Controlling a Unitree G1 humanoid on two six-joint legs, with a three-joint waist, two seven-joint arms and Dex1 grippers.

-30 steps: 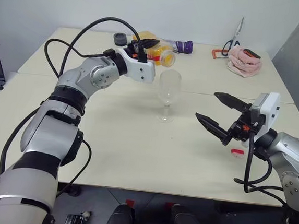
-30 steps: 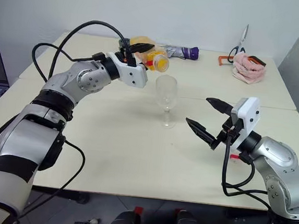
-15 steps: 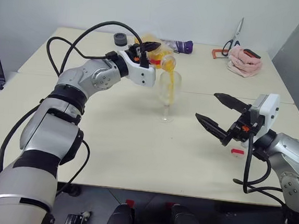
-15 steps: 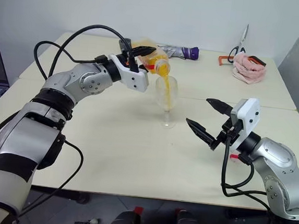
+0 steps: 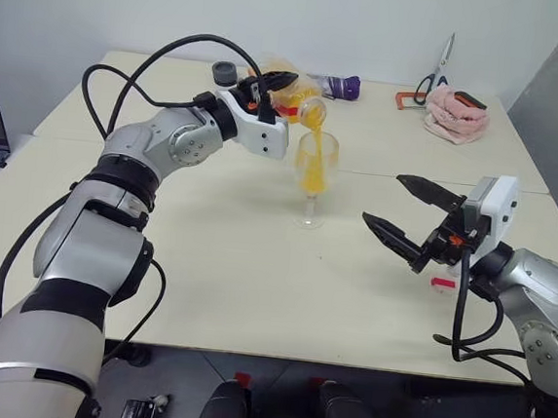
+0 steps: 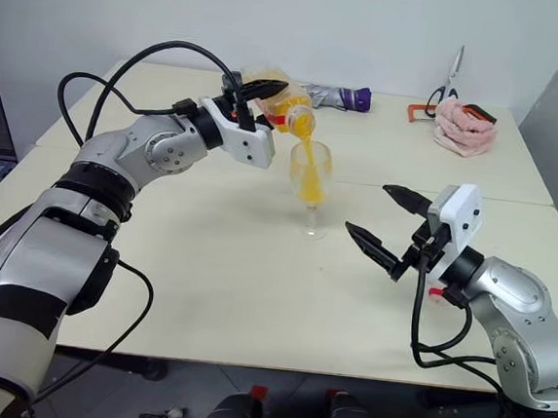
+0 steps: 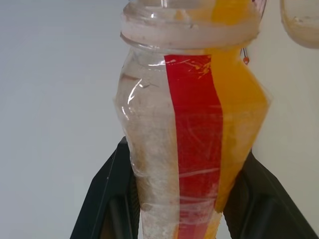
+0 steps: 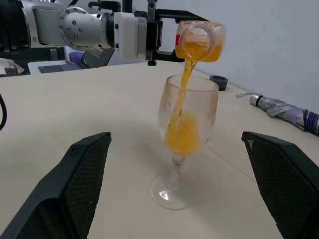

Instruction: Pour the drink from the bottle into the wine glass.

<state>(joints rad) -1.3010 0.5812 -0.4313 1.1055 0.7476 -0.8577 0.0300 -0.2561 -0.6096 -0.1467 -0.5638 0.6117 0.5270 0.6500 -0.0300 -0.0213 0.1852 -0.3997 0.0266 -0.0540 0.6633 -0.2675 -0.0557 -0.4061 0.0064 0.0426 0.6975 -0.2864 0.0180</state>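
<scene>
One bottle (image 5: 294, 100), uncapped and tipped on its side, was clamped between the two black fingers of the left gripper (image 5: 273, 83) above one wine glass (image 5: 314, 178), and a single stream of drink (image 8: 182, 94) fell from its mouth into the bowl, which stood partly filled. The glass stood upright on its foot near the middle of the table (image 5: 204, 281). The right gripper (image 5: 410, 215) hovered near the glass, well apart from it, its two fingers spread wide and holding nothing. Along the far edge lay one dark cap (image 5: 223, 72), one folded umbrella (image 5: 335, 85), one pair of scissors (image 5: 435, 74) and one pink cloth (image 5: 453, 114).
</scene>
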